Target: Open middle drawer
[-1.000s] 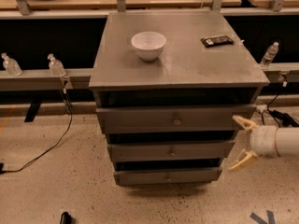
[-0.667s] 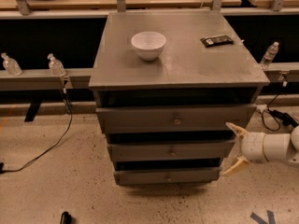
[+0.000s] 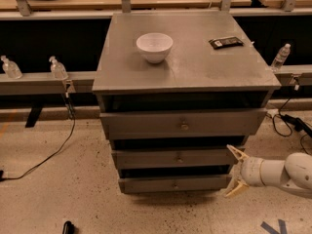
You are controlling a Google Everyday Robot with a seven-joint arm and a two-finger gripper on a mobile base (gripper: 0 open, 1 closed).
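The grey cabinet (image 3: 187, 79) has three drawers. The middle drawer (image 3: 146, 158) has a flat plain front and a small round knob (image 3: 179, 158). It sits between the top drawer (image 3: 146, 124) and the bottom drawer (image 3: 146, 184). My gripper (image 3: 235, 172) comes in from the right on a white arm (image 3: 282, 173). Its two cream fingers (image 3: 236, 153) are spread apart, one above the other. They are at the right ends of the middle and bottom drawer fronts, well right of the knob. The gripper holds nothing.
A white bowl (image 3: 154, 47) and a dark flat packet (image 3: 225, 42) lie on the cabinet top. Clear bottles (image 3: 57, 68) stand on a rail behind, left and right (image 3: 281, 56). Black cables (image 3: 44, 160) run across the speckled floor on both sides.
My gripper has moved left and down, from beside the cabinet's right edge toward the right ends of the lower drawer fronts. The drawers have not moved.
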